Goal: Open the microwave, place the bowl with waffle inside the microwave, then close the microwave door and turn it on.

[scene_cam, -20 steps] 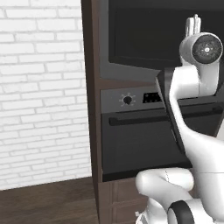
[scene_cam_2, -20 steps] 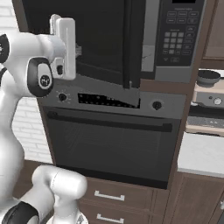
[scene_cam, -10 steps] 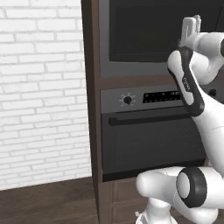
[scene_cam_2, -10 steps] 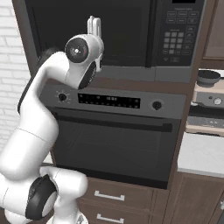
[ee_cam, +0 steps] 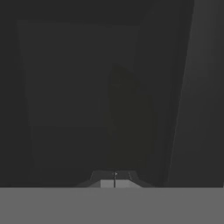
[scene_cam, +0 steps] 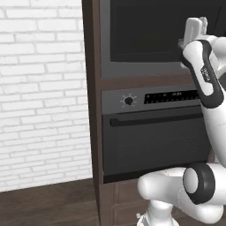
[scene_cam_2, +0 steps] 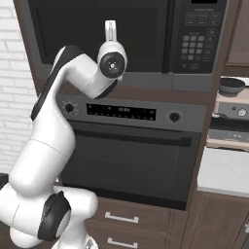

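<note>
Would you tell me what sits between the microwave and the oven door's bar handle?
In the right base view, the oven's control strip lies between the microwave and the bar handle.

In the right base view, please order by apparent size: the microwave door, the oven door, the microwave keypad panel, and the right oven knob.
1. oven door
2. microwave door, cut off by the picture's top edge, so its rank against the oven door is unsure
3. microwave keypad panel
4. right oven knob

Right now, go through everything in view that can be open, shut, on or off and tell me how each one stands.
microwave door: shut, flush with the frame.
oven: door shut, bar handle level.
gripper: shut, holding nothing, raised in front of the microwave door.
drawers: shut.
microwave: whether it is running cannot be told.
</note>
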